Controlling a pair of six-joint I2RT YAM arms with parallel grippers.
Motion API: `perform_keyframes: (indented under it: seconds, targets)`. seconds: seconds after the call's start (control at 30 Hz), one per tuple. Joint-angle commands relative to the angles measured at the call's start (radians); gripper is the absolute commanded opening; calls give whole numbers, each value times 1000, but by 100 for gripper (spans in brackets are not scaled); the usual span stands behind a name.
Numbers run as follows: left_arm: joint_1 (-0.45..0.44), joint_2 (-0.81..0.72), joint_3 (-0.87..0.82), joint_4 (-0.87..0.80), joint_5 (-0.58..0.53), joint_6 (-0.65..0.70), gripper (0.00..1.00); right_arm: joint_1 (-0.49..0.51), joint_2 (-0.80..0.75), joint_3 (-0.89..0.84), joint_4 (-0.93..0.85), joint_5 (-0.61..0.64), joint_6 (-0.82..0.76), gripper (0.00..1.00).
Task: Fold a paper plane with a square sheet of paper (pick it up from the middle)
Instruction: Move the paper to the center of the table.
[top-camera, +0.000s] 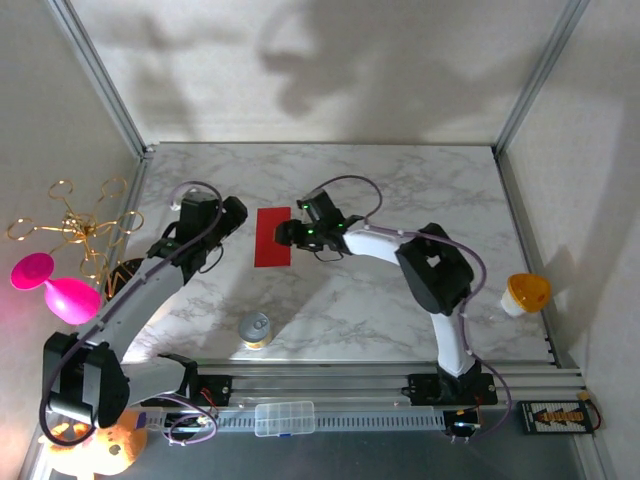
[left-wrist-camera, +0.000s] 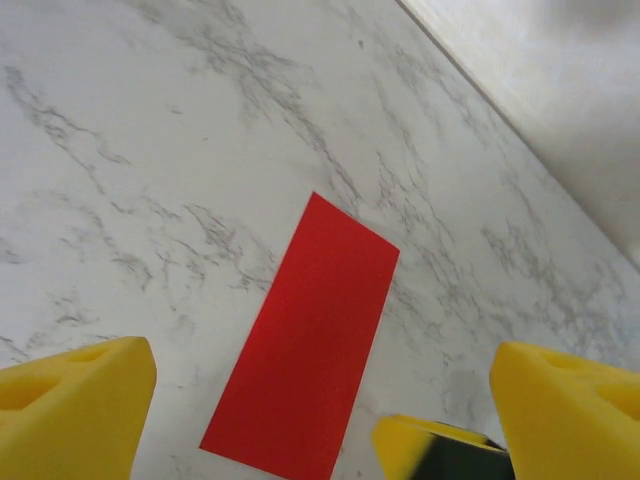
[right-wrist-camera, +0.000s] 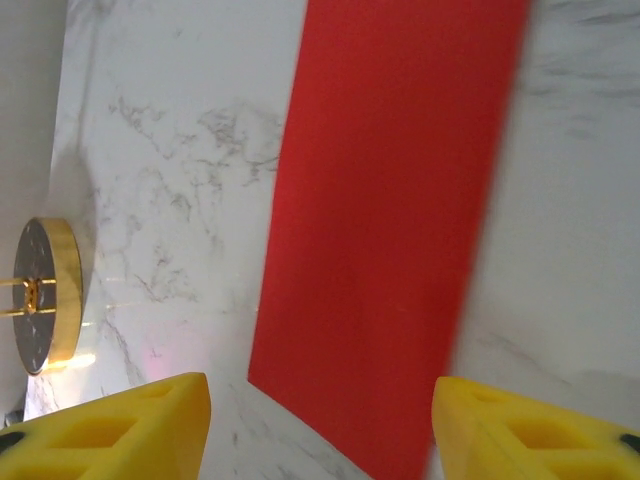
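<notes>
One red sheet of paper (top-camera: 272, 237), one metal can (top-camera: 256, 330), one clear plastic box (top-camera: 285, 418), one pink toy (top-camera: 60, 287).

1. white marble-veined table (top-camera: 400, 190), flat, with walls on 3 sides.
2. red sheet of paper (top-camera: 272, 237), a flat long rectangle, lies left of centre.
3. small round tin (top-camera: 256, 331) stands near the front edge, well apart from the paper.
4. gold-rimmed disc (right-wrist-camera: 45, 295) stands at the left edge.

Dim overhead, corners darkened; soft shadows across back wall (top-camera: 320, 70). Bright, even at wrist cameras; yellow fingertips (left-wrist-camera: 70, 410) out of focus; right edge of red paper (right-wrist-camera: 390, 230) smeared.
</notes>
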Motion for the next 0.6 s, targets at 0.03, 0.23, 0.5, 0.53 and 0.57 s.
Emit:
perform_keyframes:
  seconds: [0.03, 0.23, 0.5, 0.53, 0.57]
  targets:
    - [43, -28, -50, 57, 23, -44, 90, 35, 114, 156, -110, 29, -27, 59]
    - [55, -25, -57, 62, 48, -34, 98, 42, 203, 268, -197, 67, -36, 59]
    - [55, 15, -56, 87, 145, 8, 99, 11, 106, 65, -179, 68, -61, 59]
    - [55, 24, -55, 91, 163, 12, 99, -3, 70, 1, -153, 57, -66, 59]
    - [55, 30, -55, 97, 180, 15, 99, -15, 37, -56, -130, 42, -71, 59]
